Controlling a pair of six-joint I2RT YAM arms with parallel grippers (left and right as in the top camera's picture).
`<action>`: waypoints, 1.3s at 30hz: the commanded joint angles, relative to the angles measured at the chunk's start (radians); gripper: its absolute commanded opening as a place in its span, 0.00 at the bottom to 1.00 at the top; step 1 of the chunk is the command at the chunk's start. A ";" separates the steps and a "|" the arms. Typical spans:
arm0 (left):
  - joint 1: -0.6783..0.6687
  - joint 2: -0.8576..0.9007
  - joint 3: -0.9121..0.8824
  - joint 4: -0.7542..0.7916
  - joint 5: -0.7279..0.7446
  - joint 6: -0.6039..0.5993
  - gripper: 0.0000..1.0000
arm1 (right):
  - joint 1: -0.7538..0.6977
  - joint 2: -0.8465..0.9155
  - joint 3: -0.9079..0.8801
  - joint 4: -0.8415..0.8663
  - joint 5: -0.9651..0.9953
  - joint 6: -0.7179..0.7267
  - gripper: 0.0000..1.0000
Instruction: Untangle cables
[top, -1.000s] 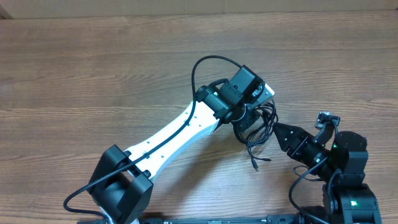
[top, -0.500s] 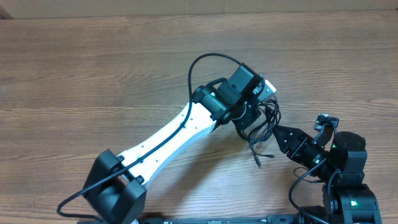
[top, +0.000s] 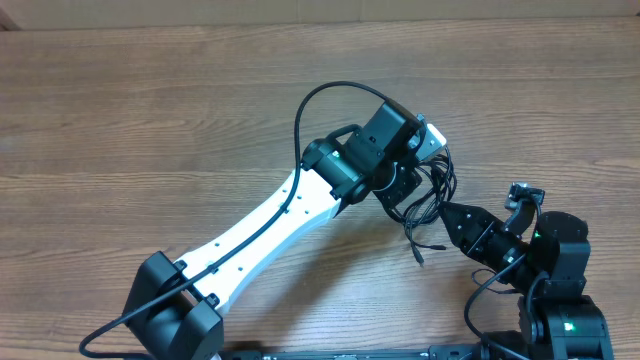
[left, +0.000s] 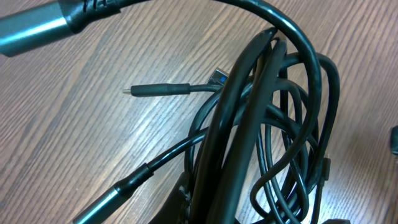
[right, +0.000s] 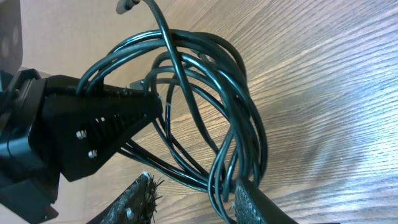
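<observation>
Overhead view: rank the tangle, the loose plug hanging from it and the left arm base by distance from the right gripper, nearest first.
From the right gripper:
1. tangle: at its tips, just up-left in the picture.
2. loose plug: hanging in the air close by, below and slightly left.
3. left arm base: far off, at the lower left corner.

1. The left arm (top: 262, 222), white-shelled, reaches diagonally from the near left corner toward the middle, wrist bent downward.
2. The left claw (top: 404, 198) is closed tight, its fingers (right: 118, 115) pressed into one wedge, pinching the cables (left: 230, 124).
3. The right arm (top: 548, 262) sits folded low at the near right corner.
4. The right claw (top: 444, 210) points at the left one, just beside it, with its fingers (right: 142, 198) apart.
</observation>
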 joint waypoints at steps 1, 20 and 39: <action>-0.014 -0.029 0.028 0.006 0.025 -0.013 0.04 | -0.003 -0.002 0.016 0.010 -0.010 0.000 0.40; -0.080 -0.029 0.028 0.024 0.169 0.032 0.04 | -0.003 -0.002 0.016 0.060 -0.017 0.000 0.41; -0.090 -0.029 0.028 0.024 0.161 0.039 0.04 | -0.003 -0.002 0.016 0.040 0.024 0.000 0.04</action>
